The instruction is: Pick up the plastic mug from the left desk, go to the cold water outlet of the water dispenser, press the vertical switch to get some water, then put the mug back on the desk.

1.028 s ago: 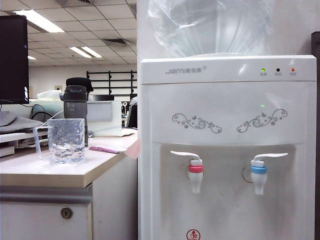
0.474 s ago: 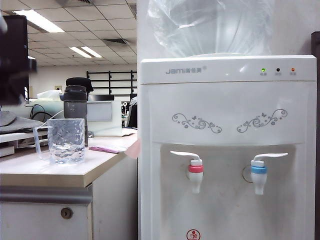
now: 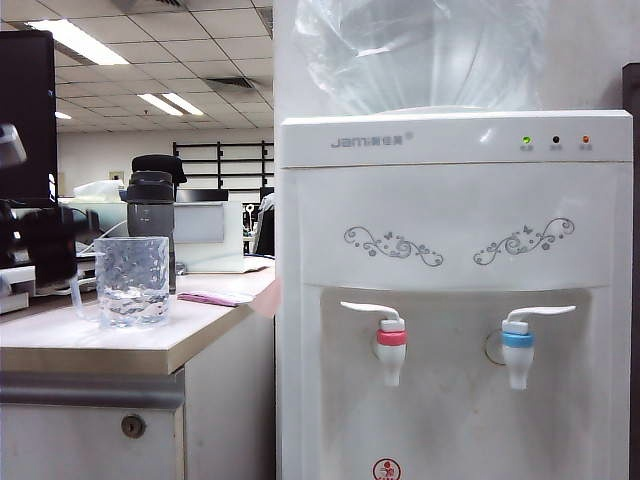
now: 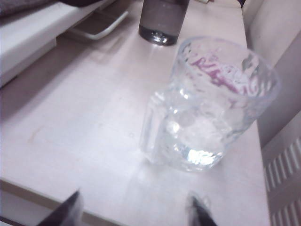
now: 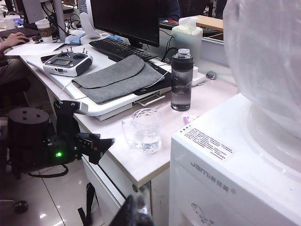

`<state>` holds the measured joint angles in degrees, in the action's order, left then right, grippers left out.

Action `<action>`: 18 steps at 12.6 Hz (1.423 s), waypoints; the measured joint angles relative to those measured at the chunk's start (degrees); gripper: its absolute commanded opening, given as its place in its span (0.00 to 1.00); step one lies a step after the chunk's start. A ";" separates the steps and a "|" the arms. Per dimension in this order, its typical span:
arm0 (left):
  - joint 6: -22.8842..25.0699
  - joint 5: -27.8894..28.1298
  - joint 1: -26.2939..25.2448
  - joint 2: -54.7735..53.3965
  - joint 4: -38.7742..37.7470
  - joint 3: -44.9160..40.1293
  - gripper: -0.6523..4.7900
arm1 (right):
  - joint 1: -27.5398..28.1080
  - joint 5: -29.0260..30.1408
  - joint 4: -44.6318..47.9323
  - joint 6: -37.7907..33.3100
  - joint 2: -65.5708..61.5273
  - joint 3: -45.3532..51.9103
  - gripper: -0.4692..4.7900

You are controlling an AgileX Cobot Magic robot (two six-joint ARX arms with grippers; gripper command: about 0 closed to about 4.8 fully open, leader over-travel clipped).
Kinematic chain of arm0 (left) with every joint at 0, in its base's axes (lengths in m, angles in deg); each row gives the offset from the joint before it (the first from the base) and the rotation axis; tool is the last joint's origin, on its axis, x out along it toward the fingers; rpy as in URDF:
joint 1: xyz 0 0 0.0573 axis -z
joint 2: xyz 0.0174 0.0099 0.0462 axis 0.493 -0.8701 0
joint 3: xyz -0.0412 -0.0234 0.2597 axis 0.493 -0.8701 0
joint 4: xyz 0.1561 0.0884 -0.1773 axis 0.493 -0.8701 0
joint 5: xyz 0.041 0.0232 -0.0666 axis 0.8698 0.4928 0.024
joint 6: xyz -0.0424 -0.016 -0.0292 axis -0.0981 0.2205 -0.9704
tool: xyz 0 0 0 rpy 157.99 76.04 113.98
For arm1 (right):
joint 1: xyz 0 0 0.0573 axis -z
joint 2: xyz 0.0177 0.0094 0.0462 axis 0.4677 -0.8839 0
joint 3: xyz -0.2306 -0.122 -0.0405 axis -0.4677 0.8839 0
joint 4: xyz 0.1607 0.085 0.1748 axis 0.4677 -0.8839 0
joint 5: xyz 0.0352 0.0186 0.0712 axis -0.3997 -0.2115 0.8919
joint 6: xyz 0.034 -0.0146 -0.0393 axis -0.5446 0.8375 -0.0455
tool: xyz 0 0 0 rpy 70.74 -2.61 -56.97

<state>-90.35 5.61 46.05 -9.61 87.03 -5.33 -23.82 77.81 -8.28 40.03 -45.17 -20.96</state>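
Left gripper [image 4: 136, 214] gapes near plastic mug [image 4: 207, 106]

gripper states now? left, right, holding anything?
Left gripper: open, empty, fingers short of the plastic mug on the left desk.
Right gripper: closed, empty; high beside the water dispenser.

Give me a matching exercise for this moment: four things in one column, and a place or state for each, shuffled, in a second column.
Things:
1. plastic mug
2. left gripper
3. cold water outlet
4. grey bottle

Places or states:
A. on the water dispenser, blue collar
B. on the left desk, behind the mug, black cap
C. open, just short of the mug at the desk edge
D. standing on the desk, a little water inside

Pairs: 1-D, 2-C, 3-A, 4-B
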 measured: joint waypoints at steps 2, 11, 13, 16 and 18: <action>-0.15 0.66 0.00 -5.20 4.72 1.97 0.61 | 0.00 0.07 0.02 0.00 0.02 0.00 0.09; 1.57 6.67 -0.20 -13.79 4.81 11.37 0.57 | 0.00 0.07 -0.04 -0.07 0.02 0.00 0.09; 1.57 9.70 -0.24 -14.05 3.61 12.33 0.57 | 0.00 0.07 -0.04 -0.07 0.02 0.00 0.09; 1.57 6.97 -3.76 -14.71 3.56 12.50 0.57 | 0.00 0.07 -0.92 -0.07 0.02 0.00 0.09; 1.57 5.88 -4.39 -14.88 3.61 12.61 0.57 | 0.00 0.07 -1.42 -0.07 0.02 0.00 0.09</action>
<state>-88.78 11.49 41.65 -24.50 90.64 7.28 -23.82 77.88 -9.70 39.96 -45.15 -20.96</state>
